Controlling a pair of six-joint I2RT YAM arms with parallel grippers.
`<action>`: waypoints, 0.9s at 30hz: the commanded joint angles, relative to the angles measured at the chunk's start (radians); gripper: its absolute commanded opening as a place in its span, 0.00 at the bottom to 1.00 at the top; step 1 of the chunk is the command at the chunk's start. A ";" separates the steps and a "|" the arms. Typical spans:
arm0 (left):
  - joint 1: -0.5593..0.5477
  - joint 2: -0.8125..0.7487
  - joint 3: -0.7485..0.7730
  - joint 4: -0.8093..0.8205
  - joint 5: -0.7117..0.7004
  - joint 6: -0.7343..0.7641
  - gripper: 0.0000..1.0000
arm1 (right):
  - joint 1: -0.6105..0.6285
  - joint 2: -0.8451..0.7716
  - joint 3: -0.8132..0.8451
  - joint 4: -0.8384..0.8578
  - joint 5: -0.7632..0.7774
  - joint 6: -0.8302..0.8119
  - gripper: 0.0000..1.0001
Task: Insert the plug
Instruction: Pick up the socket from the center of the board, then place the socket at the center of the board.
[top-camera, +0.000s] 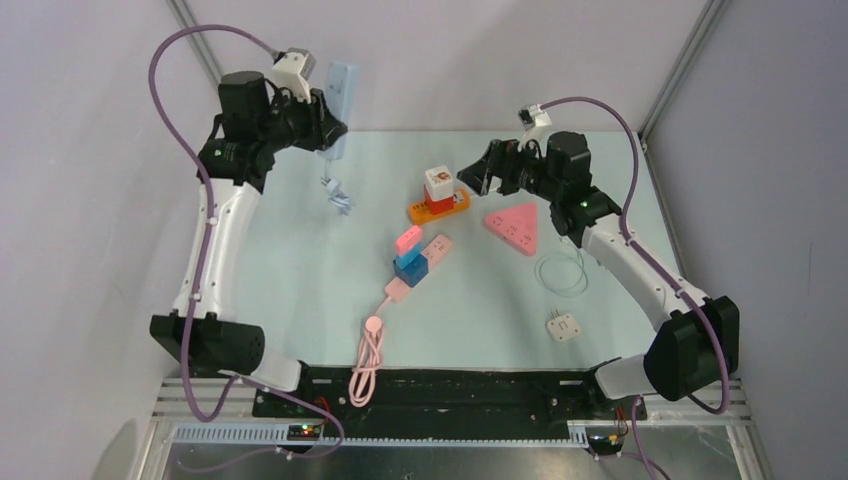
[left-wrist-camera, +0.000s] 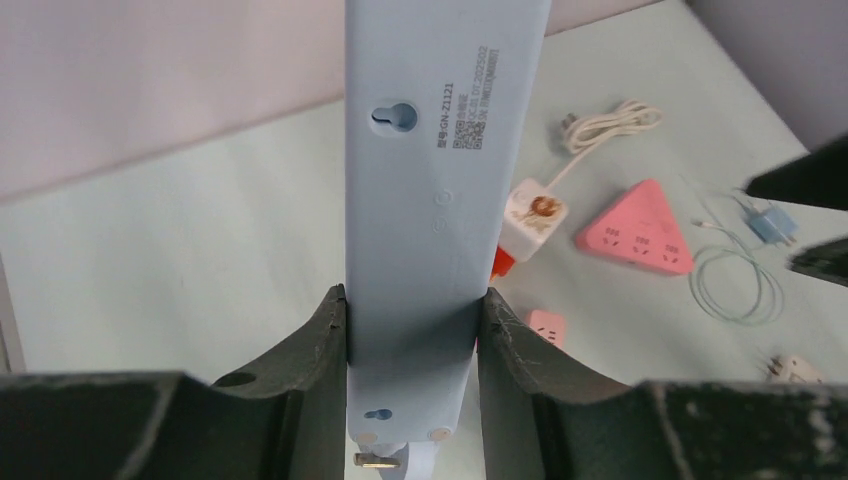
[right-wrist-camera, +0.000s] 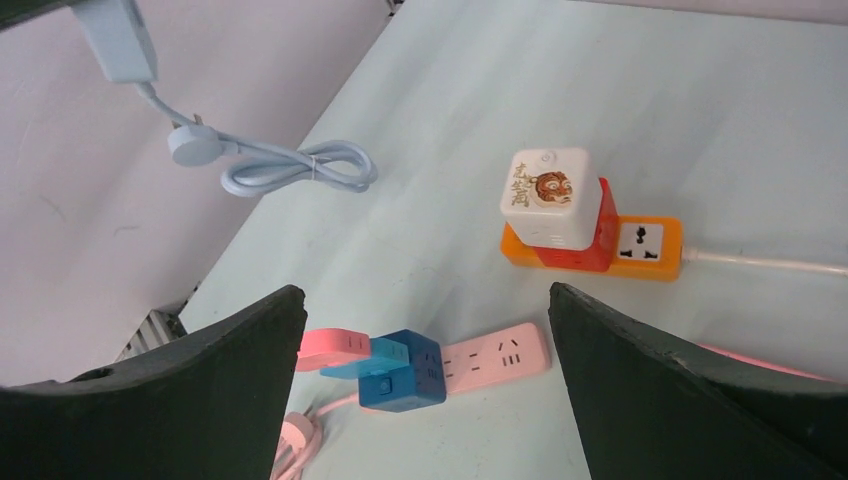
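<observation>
We have the left gripper (left-wrist-camera: 412, 335) clamped across the width of the pale blue power strip (top-camera: 343, 85), near its cable end, holding it upright off the table (top-camera: 290, 270) at the upper left of the overhead frame. The left wrist view shows the strip's back face (keyhole slot, label), so the sockets face away from that camera. Holding it up like that lets the strip's own cord bundle (right-wrist-camera: 300, 168) and round plug (right-wrist-camera: 193, 146) hang free below it, at upper left in the right wrist view. We can't tell whether the plug touches the table. We read that plug as the task item, though which socket it goes to isn't given. The right gripper (right-wrist-camera: 425, 300) is wide open with nothing in it. It hovers mid-frame in the overhead view, just right of the white cube adapter (right-wrist-camera: 548, 198), which sits on a red block (right-wrist-camera: 603, 232) plugged into the orange strip (right-wrist-camera: 652, 245). One free socket shows at the orange strip's right end. At lower centre is a pink strip (right-wrist-camera: 500, 352) with a blue cube (right-wrist-camera: 405, 372) on it, and a pink triangular strip (top-camera: 515, 226) lies right of centre. Our guess is that right takes the strip's body from left. The cord is tied in a bundle, so slack looks short. Nothing is inserted yet.
</observation>
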 joint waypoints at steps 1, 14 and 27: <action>-0.044 -0.061 0.096 0.055 0.145 0.110 0.00 | 0.002 -0.021 0.050 0.049 -0.054 0.001 0.96; -0.202 0.130 0.567 0.144 0.260 0.073 0.00 | -0.053 -0.099 0.067 0.046 -0.085 -0.006 0.96; -0.463 0.174 0.626 0.259 0.269 0.007 0.00 | -0.150 -0.163 0.067 -0.054 0.095 0.056 0.93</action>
